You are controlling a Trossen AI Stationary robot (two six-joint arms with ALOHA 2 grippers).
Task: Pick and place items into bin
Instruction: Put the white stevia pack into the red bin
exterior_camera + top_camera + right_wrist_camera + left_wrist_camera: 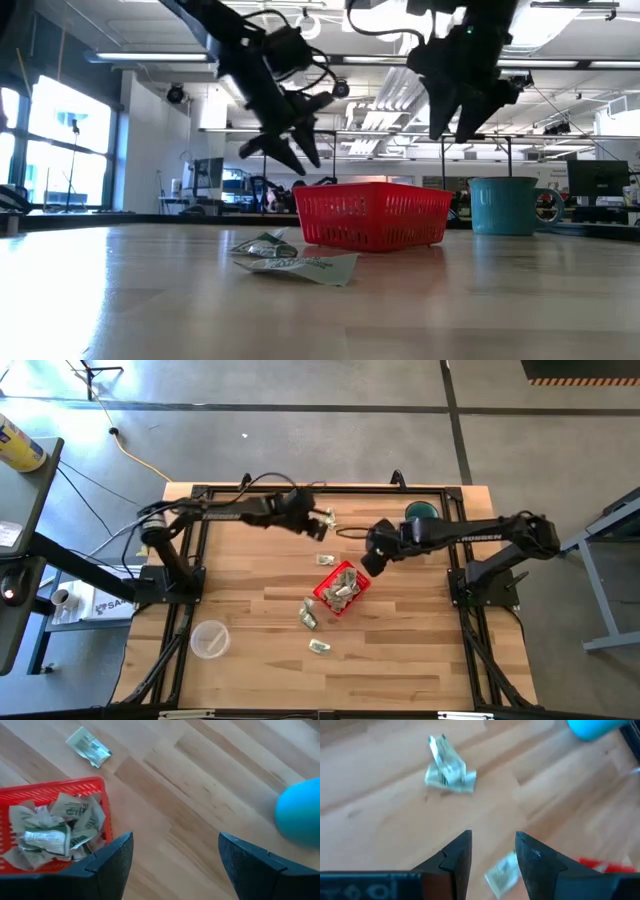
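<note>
Dark jointed arms, white lettering, black cables

Around your wooden table (400, 660) you have a grey concrete floor (300, 450) crossed by dark seams, with a yellow cable (135, 455) trailing over it. Beyond the table edge, bright windows (55, 140) light one side of the room, and long ceiling lights (160, 58) run overhead. A desk (20, 530) stands beside the frame.
</note>
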